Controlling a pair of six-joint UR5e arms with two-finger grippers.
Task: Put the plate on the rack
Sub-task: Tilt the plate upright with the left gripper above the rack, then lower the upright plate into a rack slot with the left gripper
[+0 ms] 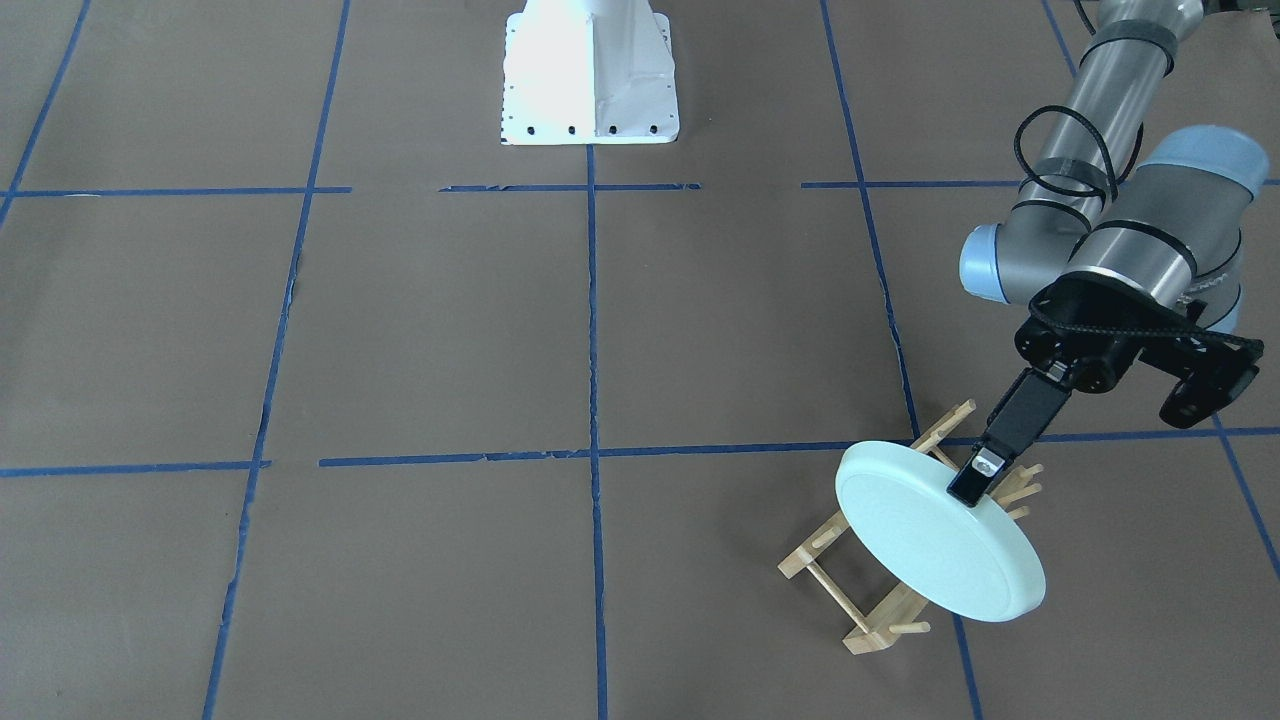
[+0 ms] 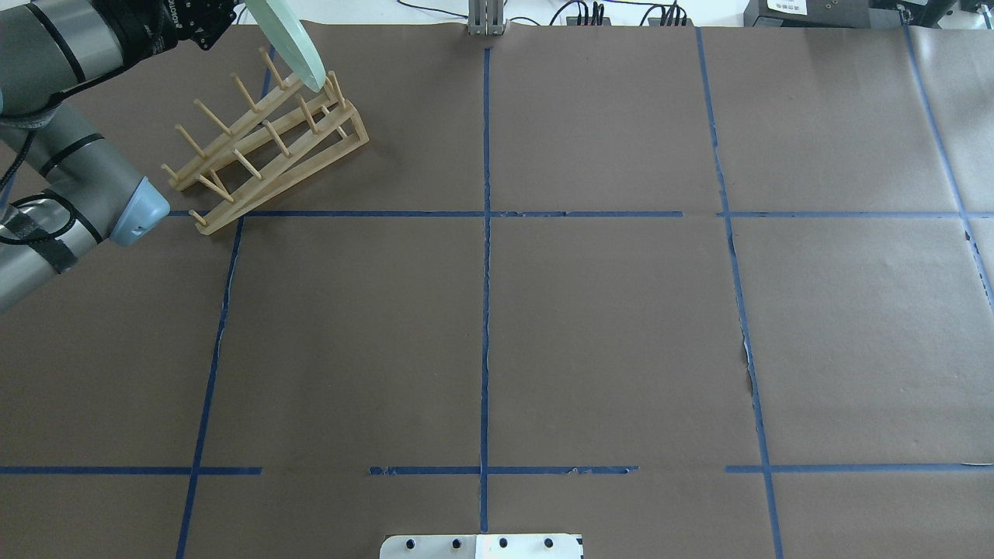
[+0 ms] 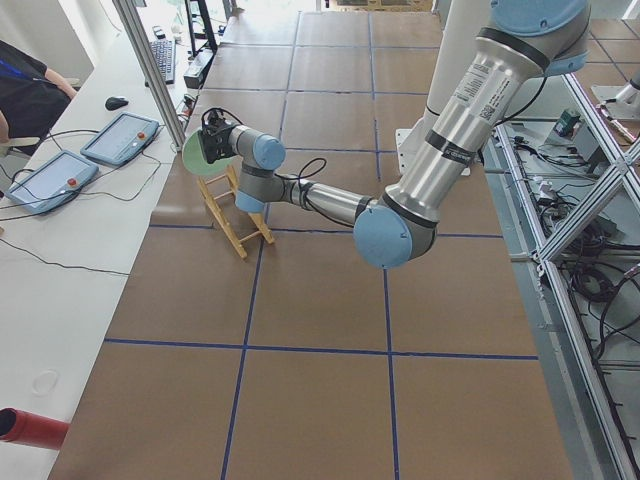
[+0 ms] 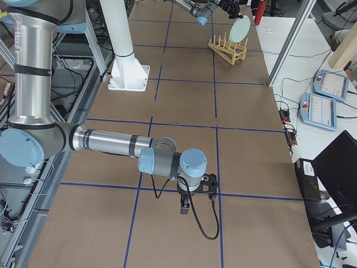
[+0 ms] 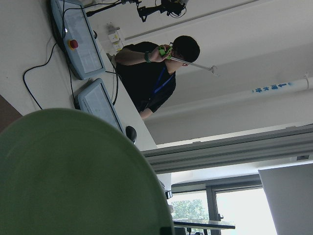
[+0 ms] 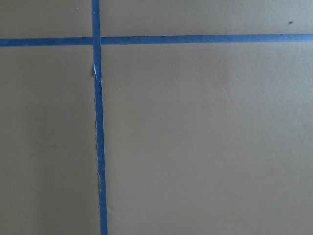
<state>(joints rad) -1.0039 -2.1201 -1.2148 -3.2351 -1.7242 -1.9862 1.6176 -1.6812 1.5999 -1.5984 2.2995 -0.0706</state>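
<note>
The pale mint-green plate stands tilted on edge over the wooden rack, its lower rim among the pegs at the rack's far end. I cannot tell whether it rests on the rails. My left gripper is shut on the plate's upper rim. The plate fills the lower left of the left wrist view. The rack lies at the table's far left. My right gripper hangs low over the paper near the front; its fingers do not show in its wrist view, so I cannot tell its state.
The white robot base stands at the table's middle edge. Beyond the rack's table edge are operator panels and a seated person. Blue tape lines cross the brown paper.
</note>
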